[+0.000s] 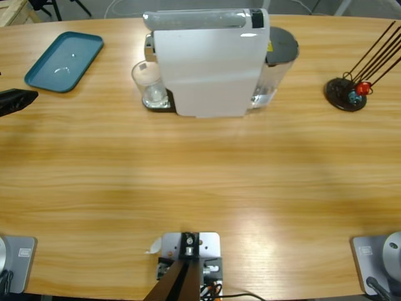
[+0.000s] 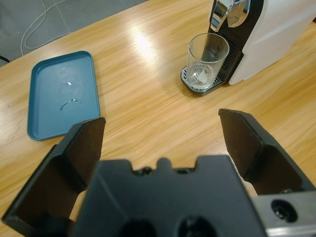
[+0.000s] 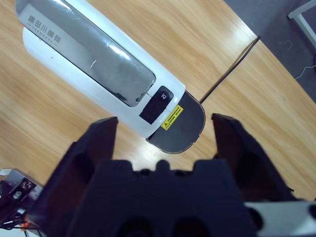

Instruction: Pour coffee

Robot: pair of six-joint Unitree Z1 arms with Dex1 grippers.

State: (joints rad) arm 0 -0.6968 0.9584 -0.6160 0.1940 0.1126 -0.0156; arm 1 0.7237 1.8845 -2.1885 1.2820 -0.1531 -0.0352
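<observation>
A white boxy coffee machine (image 1: 210, 63) stands at the far middle of the long wooden surface (image 1: 200, 182), with a small clear tumbler (image 1: 149, 83) on the dark drip tray (image 2: 197, 85) under its spout. In the left wrist view the tumbler stands upright, touching nothing but the tray; the coffee (image 2: 201, 75) appears to be only a thin, pale, nearly clear layer at the bottom of the glass, though the glare makes that hard to confirm. A teal tray (image 1: 64, 61) lies well apart to the machine's left, a few drops shining on its floor.

The left claw (image 2: 160, 136) hovers over bare wood, jaws spread wide and gripping nothing, pointed toward the tumbler and the teal tray. In the high view only its black tip (image 1: 15, 100) shows at the left edge.

The right claw (image 3: 165, 136) hangs to the right of the machine, looking down on its glossy silver lid (image 3: 89, 54) and grey water tank (image 3: 180, 128); its jaws too stand wide apart and hold nothing. A black round stand (image 1: 346, 94) with thin rods sits near the right end.
</observation>
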